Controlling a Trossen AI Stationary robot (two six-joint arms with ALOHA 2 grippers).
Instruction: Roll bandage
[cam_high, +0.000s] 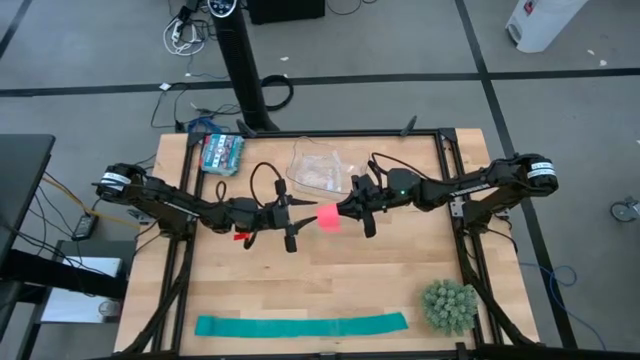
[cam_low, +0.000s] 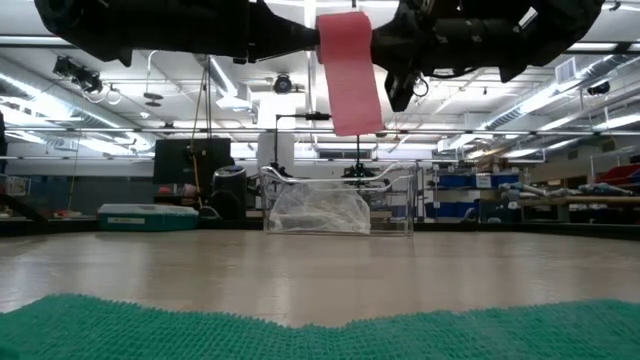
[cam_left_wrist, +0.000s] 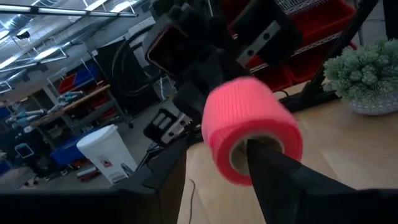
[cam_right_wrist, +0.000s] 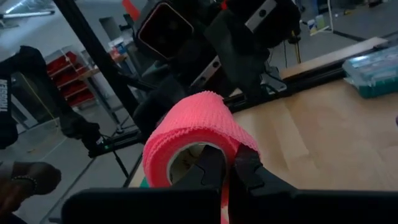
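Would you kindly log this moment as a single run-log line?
bandage: mostly rolled, tail hanging, held above table | left gripper: finger inside roll core | right gripper: shut on bandage | teal strip: flat at table's near edge

The pink-red bandage (cam_high: 328, 219), mostly rolled, hangs above mid-table, a tail seemingly dangling.

Bright ceiling lights shine evenly above the worktop (cam_high: 330, 280). The pink bandage (cam_left_wrist: 252, 127) looks blurry up close.
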